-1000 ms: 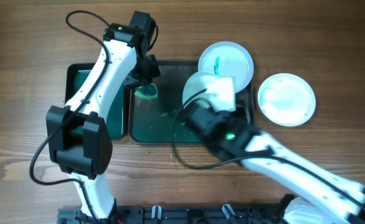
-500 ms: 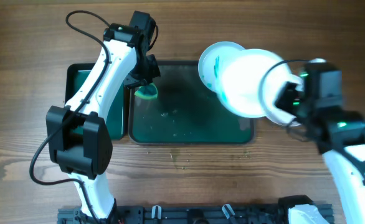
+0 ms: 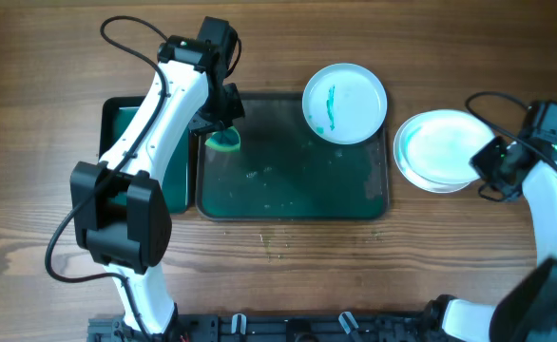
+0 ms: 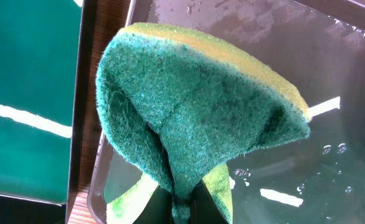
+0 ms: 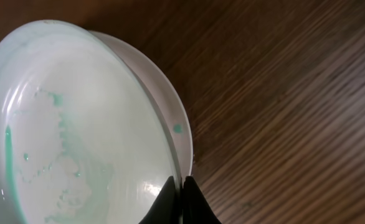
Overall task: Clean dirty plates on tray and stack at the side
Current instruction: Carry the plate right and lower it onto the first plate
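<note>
Stacking step, right at the set-down. The right tool (image 5: 182,200) has its two fingers pinched together on the near rim of the top plate (image 5: 76,124), which is still held tilted above the lower plate (image 5: 173,118). Both are out over the bare desk (image 3: 450,57), just right of the tray (image 3: 288,180). In the right wrist view the upper plate looks shifted a little left of the one beneath and carries faint teal streaks. It is not yet seated.

So two plates are at the side, by my reading, with one to go. The smeared plate (image 3: 345,103) lies at the tray's far right corner, its far edge riding over the rim, with a teal streak down its left half.

Over on the far left of the tray, the left tool (image 3: 223,131) hangs above the wet floor with its fingers clamped on the sponge (image 4: 195,106), folded up into a peak with the green scrubbing face outward. It sits close to the tray's left wall, with the small tray (image 3: 117,119) just beyond.

The dirty plate is well apart from that sponge, across the width of the tray, and near the right tool, just left of the stack.

What next calls for, I'd judge:
- The right tool lets go cleanly without dragging the top plate off.
- It then moves left to steady the last plate.
- The sponge travels right to meet it.
</note>
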`<state>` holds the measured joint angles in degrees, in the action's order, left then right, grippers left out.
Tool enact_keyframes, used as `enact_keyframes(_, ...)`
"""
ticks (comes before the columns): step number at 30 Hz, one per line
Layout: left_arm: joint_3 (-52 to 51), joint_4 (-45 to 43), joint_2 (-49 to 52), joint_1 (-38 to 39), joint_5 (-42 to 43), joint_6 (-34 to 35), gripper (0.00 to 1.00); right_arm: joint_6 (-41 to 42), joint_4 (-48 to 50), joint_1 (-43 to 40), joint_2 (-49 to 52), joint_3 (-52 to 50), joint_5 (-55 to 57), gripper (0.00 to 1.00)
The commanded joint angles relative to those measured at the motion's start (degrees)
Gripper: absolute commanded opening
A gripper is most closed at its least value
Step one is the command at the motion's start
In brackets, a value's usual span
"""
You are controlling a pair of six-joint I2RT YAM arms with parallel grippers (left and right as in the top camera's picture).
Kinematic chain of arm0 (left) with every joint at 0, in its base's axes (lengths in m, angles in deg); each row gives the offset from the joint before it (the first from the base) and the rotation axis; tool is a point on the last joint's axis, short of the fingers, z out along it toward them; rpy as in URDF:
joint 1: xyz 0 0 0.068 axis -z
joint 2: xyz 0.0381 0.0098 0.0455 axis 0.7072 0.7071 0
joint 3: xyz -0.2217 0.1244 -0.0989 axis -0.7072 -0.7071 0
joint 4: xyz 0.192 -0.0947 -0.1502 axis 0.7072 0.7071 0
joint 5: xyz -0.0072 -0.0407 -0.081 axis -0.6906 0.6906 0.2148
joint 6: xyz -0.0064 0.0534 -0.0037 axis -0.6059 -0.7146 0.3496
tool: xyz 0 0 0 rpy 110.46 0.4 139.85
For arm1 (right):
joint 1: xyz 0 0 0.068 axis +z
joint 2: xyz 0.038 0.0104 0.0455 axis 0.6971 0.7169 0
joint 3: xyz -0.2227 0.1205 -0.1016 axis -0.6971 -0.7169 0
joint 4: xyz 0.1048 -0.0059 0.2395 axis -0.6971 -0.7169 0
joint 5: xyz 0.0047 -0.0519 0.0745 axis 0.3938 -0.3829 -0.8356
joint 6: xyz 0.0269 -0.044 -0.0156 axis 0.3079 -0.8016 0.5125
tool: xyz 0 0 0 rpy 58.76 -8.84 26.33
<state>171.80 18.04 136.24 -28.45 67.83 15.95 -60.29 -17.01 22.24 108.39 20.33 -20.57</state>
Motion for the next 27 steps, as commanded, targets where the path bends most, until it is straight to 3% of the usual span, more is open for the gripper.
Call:
enact_keyframes(1, 0.9, 0.0, 0.1, 0.1, -0.1, -0.9, 0.04, -1.6, 2.3, -0.1, 5.3, -0.3, -0.7, 0.04)
enact_keyframes(3, 0.9, 0.0, 0.1, 0.1, -0.1, -0.9, 0.04, -3.1, 3.3, 0.0, 7.0, -0.3, -3.0, 0.09)
enact_keyframes(4, 0.9, 0.0, 0.1, 0.1, -0.1, -0.9, 0.04, -4.5, 3.5, 0.0, 7.5, -0.3, -4.9, 0.18)
enact_keyframes(6, 0.9, 0.0, 0.1, 0.1, -0.1, -0.9, 0.04, -5.7, 3.5, 0.0, 7.3, 0.0, -6.3, 0.26)
enact_keyframes(13, 0.9, 0.0, 0.1, 0.1, -0.1, -0.9, 0.04, -11.9, -3.8, 1.6, 5.9, 9.4, -14.4, 0.41)
enact_keyframes(17, 0.9, 0.0, 0.1, 0.1, -0.1, -0.9, 0.04, -16.8, -4.0, 6.4, 6.0, 15.9, -22.8, 0.56)
enact_keyframes(23, 0.9, 0.0, 0.1, 0.1, -0.1, -0.9, 0.04, -17.7, -2.5, 16.4, 12.8, 22.6, -20.0, 0.62)
enact_keyframes(27, 0.9, 0.1, 0.1, 0.1, -0.1, -0.9, 0.04, -13.8, -2.0, 18.4, 18.4, 23.6, -17.1, 0.58)
